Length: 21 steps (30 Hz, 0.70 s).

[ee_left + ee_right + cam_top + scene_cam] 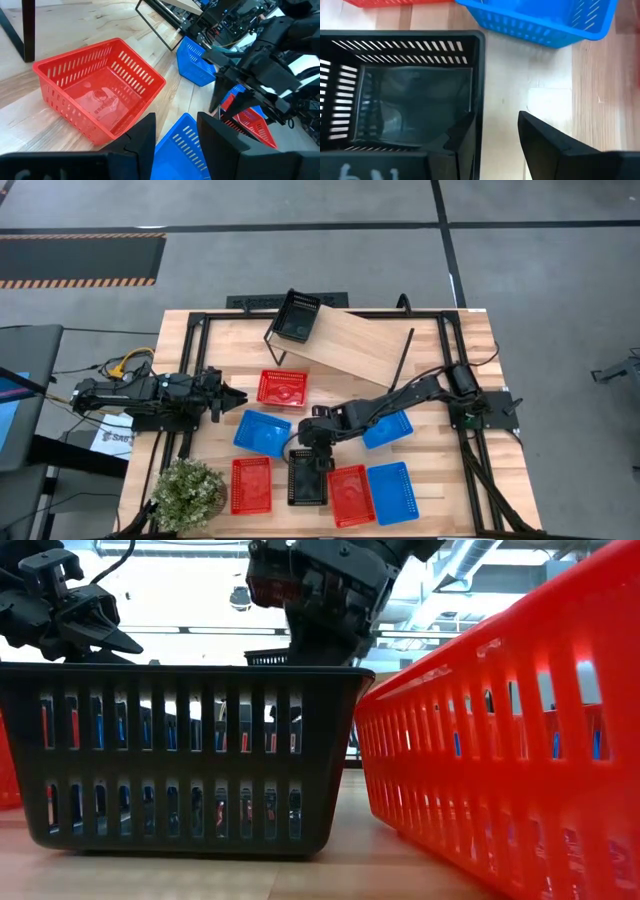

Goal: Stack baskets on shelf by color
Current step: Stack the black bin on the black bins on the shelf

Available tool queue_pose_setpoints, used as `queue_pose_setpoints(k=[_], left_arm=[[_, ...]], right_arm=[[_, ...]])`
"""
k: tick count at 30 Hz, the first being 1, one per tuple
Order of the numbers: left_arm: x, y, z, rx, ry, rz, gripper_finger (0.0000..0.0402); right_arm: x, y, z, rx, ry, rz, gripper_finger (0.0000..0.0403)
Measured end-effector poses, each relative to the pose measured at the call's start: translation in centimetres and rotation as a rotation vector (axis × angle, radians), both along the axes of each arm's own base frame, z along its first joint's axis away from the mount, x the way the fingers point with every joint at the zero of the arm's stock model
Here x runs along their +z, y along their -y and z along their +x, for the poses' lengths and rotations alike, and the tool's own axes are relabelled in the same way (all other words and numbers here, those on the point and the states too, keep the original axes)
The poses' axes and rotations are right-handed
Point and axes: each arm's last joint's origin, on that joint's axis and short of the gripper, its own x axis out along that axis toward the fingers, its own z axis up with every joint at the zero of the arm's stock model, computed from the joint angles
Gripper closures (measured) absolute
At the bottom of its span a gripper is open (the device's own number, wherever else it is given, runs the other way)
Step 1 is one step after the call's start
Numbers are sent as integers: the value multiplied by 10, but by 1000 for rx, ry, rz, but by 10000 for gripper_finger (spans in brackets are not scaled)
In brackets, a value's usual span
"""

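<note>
A black basket [307,478] [395,100] stands on the table near the front, between a red basket [251,485] and another red one [351,495]. My right gripper [306,450] [495,120] hangs open over its far short wall [478,90], with one finger above the inside and one outside. I see no touch. My left gripper [238,395] [175,120] waits open at the left, near a red basket [283,388] and a blue one [262,432]. The shelf [350,345] stands askew at the back. A second black basket [297,315] sits at its left end.
Two more blue baskets [388,428] [393,492] lie to the right of the black one. A potted plant [188,490] stands at the near left corner. Black frame rails [470,470] run along the table's sides.
</note>
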Motion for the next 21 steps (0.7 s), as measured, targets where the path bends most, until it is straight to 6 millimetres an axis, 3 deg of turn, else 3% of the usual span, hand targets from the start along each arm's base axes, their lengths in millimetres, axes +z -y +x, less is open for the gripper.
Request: queue_pose_setpoints(k=[21], left_arm=[[0,0,0,3,-1,1,271]], right_arm=[[2,3,4,31,38,1,233]])
